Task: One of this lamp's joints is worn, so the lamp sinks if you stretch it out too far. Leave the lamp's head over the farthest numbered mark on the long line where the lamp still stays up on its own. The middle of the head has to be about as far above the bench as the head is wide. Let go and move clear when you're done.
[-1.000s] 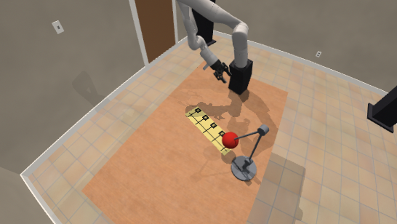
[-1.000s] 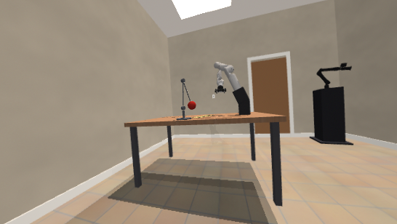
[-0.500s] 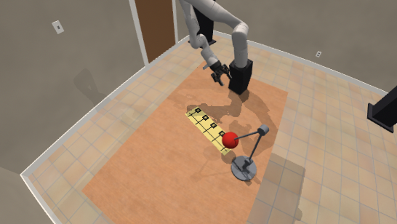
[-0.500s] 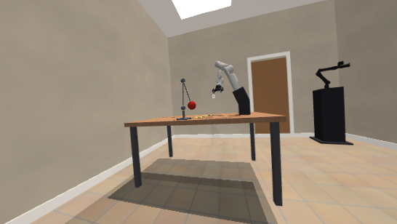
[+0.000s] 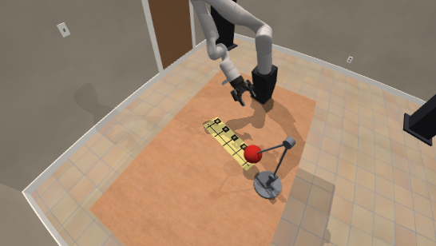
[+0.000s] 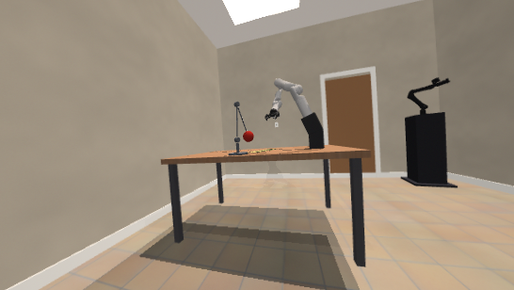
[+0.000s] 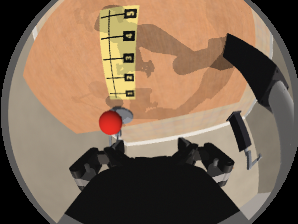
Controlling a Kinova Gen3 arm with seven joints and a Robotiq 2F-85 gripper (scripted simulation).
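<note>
From the top view, the gripper (image 5: pixel 248 97) (image 6: pixel 272 117) (image 7: pixel 150 145) hangs near the arm's black pedestal (image 5: pixel 265 85) (image 6: pixel 313 132), fingers spread wide with nothing between them. The red lamp head (image 5: pixel 253 154) (image 6: pixel 248 136) (image 7: pixel 110 122) lies well apart from it, toward the round grey lamp base (image 5: pixel 261 191) (image 6: pixel 233 153) (image 7: pixel 126 116) and around the low-numbered end of the yellow strip (image 5: pixel 228 136) (image 6: pixel 258 151) (image 7: pixel 116 71). The strip's long axis runs from near the base back to the arm's side of the bench. The exterior view shows the hand higher than the head, which hangs above the bench from the elbow joint (image 5: pixel 289 142) (image 6: pixel 237 104); the upright lower link makes the lamp look folded. In the wrist view the head sits beyond the fingers and left of their midline, with marks 1 to 5 running away from the lamp base. The coming move probably calls for travel along the strip toward 1, lowering to the head, then a gentle draw back toward higher marks, watching for sag.

The gripper (image 5: pixel 248 100) (image 6: pixel 271 118) (image 7: pixel 150 145) is now nearer the lamp's red head (image 5: pixel 253 154) (image 6: pixel 248 136) (image 7: pixel 110 122) than a second ago, though well apart from it. Its fingers, which pointed mostly down in the earlier exterior view, now slant toward the lamp's side, and the arm's wrist and forearm (image 5: pixel 231 71) (image 6: pixel 277 100) have swung along with them
</note>
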